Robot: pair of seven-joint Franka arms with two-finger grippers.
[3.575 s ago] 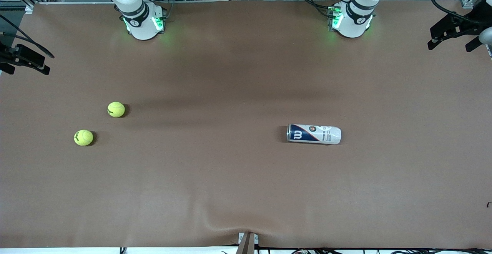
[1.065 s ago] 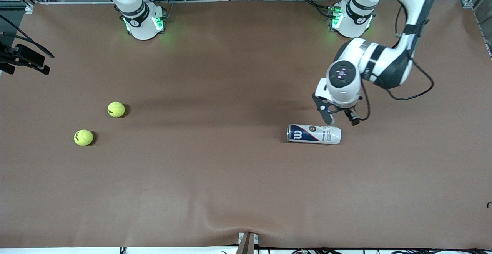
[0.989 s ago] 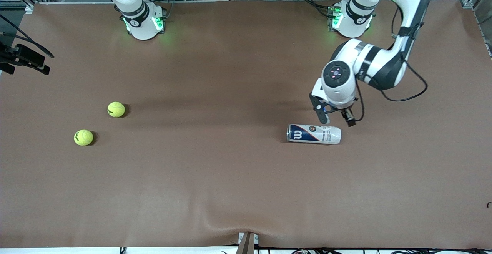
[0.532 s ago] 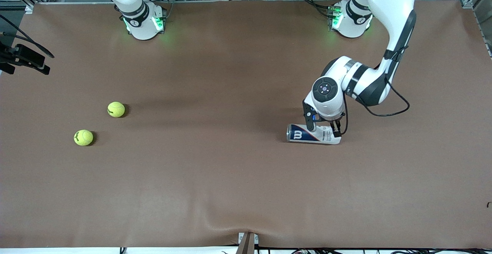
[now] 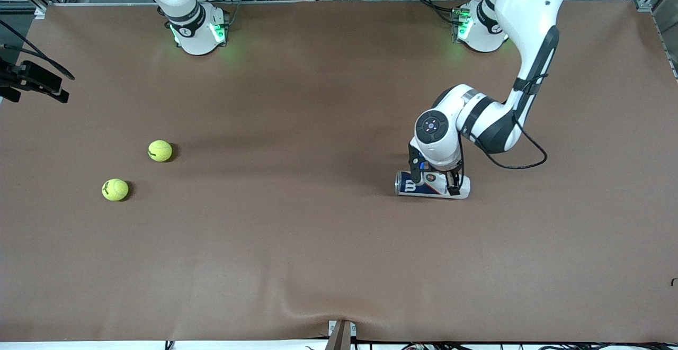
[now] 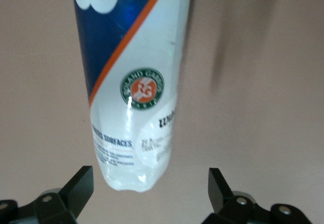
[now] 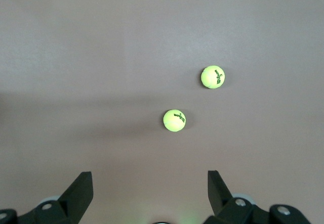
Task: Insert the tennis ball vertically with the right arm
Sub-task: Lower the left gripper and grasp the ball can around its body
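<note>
My left gripper (image 5: pixel 435 176), down from beside, now descends toward lying white-and-blue tennis-ball can (image 5: pixel 433 185), jaws wide, ungripped. Right gripper (image 7: pixel 149 193) waits open, high above yellow felt tennis balls (image 5: pixel 160 150). Can needs uprighting first.

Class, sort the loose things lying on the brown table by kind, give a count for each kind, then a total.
Tennis balls: 2, one and one nearer the front camera.
Ball cans: 1, lying on its side under the open left gripper.
Total: 3
</note>
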